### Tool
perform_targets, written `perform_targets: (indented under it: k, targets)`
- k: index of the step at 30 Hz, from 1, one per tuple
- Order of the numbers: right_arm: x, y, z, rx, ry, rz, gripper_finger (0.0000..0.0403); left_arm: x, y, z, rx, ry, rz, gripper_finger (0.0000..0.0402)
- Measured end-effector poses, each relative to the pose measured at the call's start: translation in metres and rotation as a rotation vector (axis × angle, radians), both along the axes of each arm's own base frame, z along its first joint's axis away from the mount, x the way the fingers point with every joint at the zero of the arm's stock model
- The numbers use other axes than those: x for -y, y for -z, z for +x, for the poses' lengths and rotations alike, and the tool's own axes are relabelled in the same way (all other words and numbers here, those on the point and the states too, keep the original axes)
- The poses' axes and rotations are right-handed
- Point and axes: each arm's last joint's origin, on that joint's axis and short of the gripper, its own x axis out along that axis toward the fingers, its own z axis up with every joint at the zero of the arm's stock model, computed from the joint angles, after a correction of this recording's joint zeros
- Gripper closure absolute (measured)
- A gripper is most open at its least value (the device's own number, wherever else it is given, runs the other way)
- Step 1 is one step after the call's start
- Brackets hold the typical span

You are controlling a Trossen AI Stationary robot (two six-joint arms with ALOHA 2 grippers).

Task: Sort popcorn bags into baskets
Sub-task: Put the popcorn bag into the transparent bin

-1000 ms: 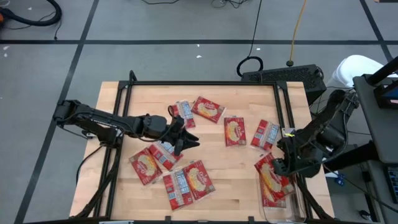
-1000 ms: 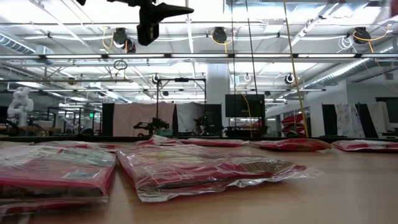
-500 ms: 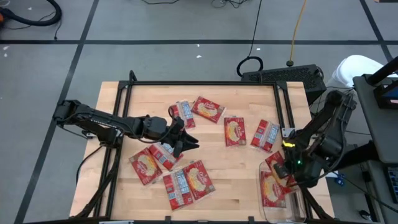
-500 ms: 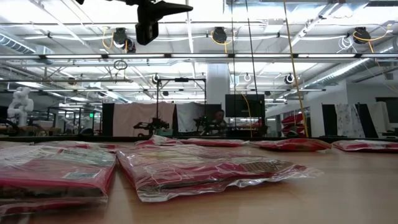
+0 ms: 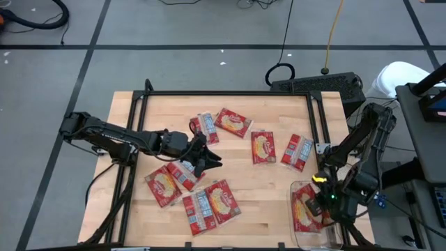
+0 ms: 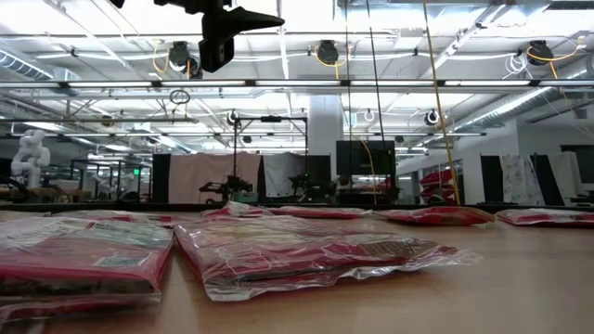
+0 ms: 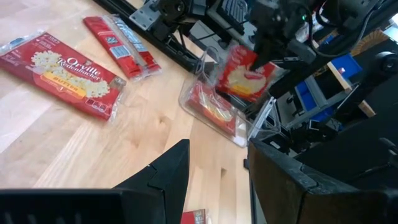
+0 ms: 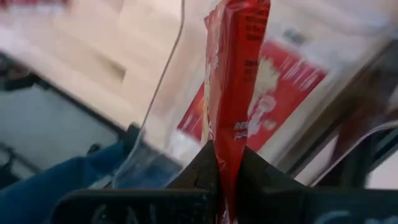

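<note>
Several red popcorn bags point(image 5: 263, 146) lie flat on the wooden table, some with the popcorn picture up, some with the white panels up. The clear bin point(image 5: 318, 237) stands at the table's near right corner with at least one bag point(image 5: 302, 213) lying in it. My right gripper point(image 5: 323, 198) hovers over the bin, shut on another red bag point(image 7: 244, 72). My left gripper point(image 5: 212, 157) hangs open above the bags left of the table's middle, touching nothing; the low view shows it high above the table point(image 6: 232, 22). My right gripper pinches the red bag between its two fingers at one edge point(image 8: 227, 140), coming from above and pointing down. The bag hangs below the fingers, tilted, its picture face point(image 7: 239, 78) showing in the left wrist view. It is lifted clear, above the bin's open top.
Black rails point(image 5: 317, 115) run along the table's left, far and right sides. Bags cluster at the near left point(image 5: 202, 202) and across the middle point(image 5: 298, 151). Bare wood lies between the near cluster and the bin point(image 5: 268, 209). Cables, a stand and blue gear stand right of the table.
My right gripper has carried its bag toward the table's near edge and slightly right, from the bin's far end to above the bin's middle, staying shut on it. The bag went along, clear of the table.
</note>
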Motion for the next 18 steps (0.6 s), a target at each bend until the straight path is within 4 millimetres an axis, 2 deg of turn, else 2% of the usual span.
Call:
perform_targets:
  k: [7,18]
  targets:
    - [0.001,0.014,-0.003,-0.061,0.007,-0.010,0.0392,0.000,0.000,0.000,0.001,0.001,0.003,0.0236]
    - [-0.001,0.053,0.004,-0.046,0.043,0.030,0.0392,0.000,0.000,0.000,0.004,0.005,0.018,0.0236]
